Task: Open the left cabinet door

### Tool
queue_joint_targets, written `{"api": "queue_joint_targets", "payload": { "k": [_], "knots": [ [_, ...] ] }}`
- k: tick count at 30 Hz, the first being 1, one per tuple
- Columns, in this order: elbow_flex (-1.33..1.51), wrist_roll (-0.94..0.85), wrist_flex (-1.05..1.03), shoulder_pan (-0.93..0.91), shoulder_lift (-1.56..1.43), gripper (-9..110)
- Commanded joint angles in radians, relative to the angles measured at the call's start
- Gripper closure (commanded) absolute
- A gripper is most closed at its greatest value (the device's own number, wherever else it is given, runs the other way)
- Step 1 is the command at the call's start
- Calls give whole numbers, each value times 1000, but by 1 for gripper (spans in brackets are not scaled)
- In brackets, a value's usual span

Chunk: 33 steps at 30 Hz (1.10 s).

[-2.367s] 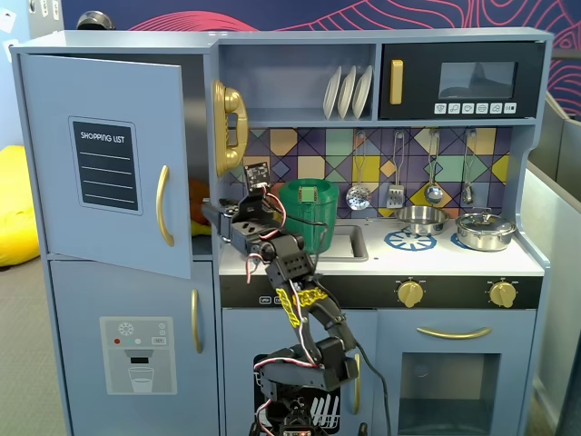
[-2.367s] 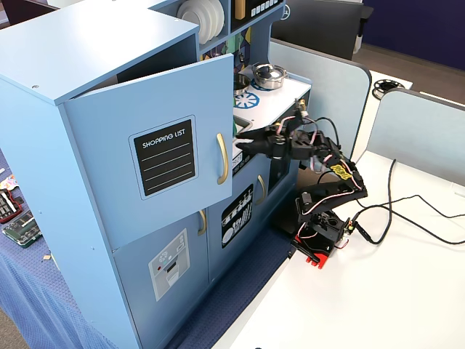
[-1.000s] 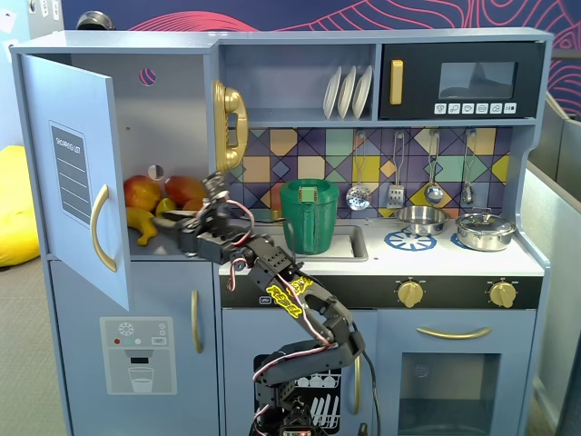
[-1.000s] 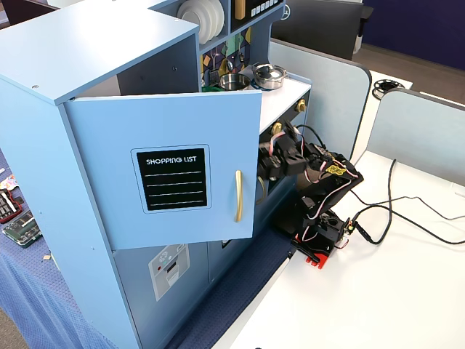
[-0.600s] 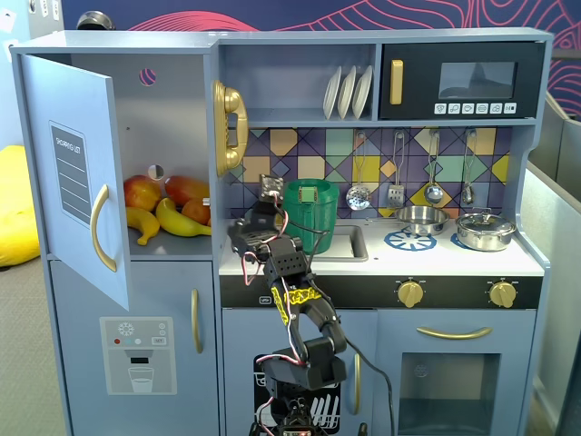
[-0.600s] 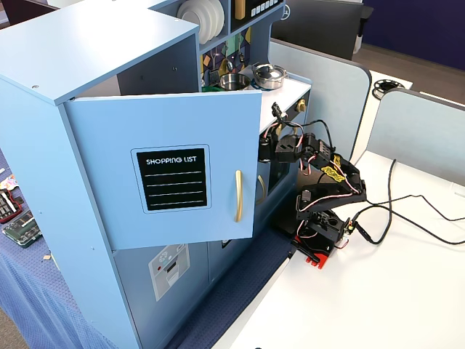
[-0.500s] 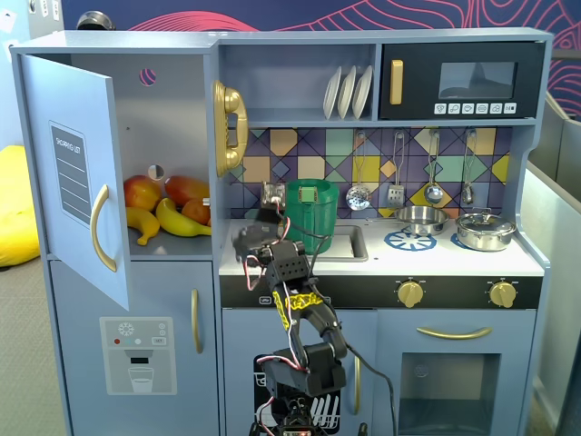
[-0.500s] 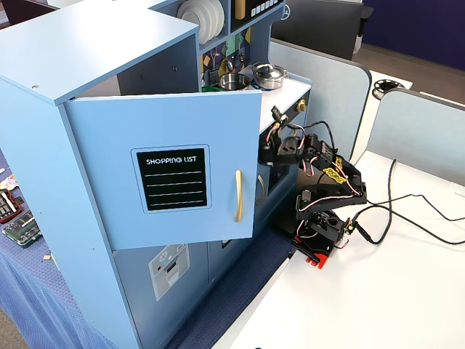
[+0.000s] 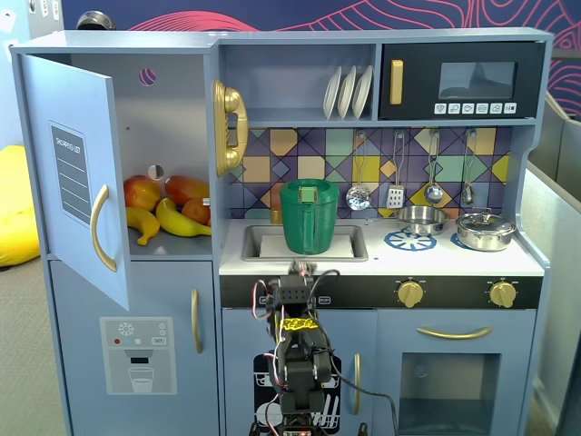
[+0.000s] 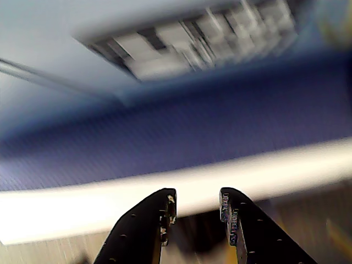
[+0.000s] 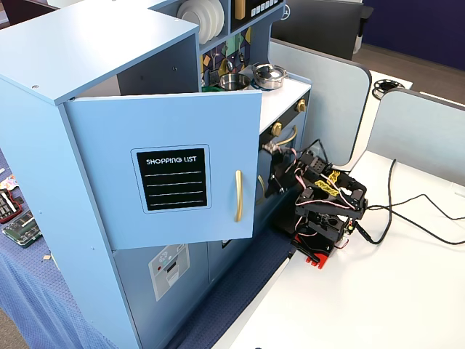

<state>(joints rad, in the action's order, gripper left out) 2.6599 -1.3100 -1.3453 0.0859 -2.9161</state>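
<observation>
The left cabinet door point(image 9: 77, 173) is blue-grey with a black "SHOPPING LIST" panel and a curved gold handle point(image 9: 100, 227). It stands swung wide open, and toy fruit point(image 9: 168, 209) shows inside the cabinet. It also shows in a fixed view point(image 11: 167, 174) with its handle point(image 11: 237, 195) near the free edge. My arm is folded low in front of the kitchen, right of the door and apart from it. My gripper point(image 9: 300, 270) point(image 11: 275, 154) points mostly down. In the blurred wrist view my gripper point(image 10: 197, 201) is open and empty.
A green pitcher point(image 9: 309, 216) stands in the sink behind the arm. The lower door with the grey dispenser panel point(image 9: 138, 343) is shut. Pots point(image 9: 486, 230) sit on the stove. The arm's cables point(image 11: 414, 218) trail over the white table. Grey partitions point(image 11: 334, 102) stand to the side.
</observation>
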Motion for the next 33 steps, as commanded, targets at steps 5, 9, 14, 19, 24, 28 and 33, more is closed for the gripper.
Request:
{"api": "queue_joint_targets", "payload": {
  "k": [5, 9, 14, 19, 24, 28, 33],
  "knots": [
    [273, -11, 71, -63, -91, 101],
    [337, 26, 107, -44, -121, 101],
    [339, 23, 110, -28, -164, 101],
    [337, -143, -66, -55, -261, 101],
    [337, -262, -183, -72, -261, 100],
    [337, -227, -189, -72, -261, 98],
    [337, -202, -187, -81, -262, 98]
  ]
}}
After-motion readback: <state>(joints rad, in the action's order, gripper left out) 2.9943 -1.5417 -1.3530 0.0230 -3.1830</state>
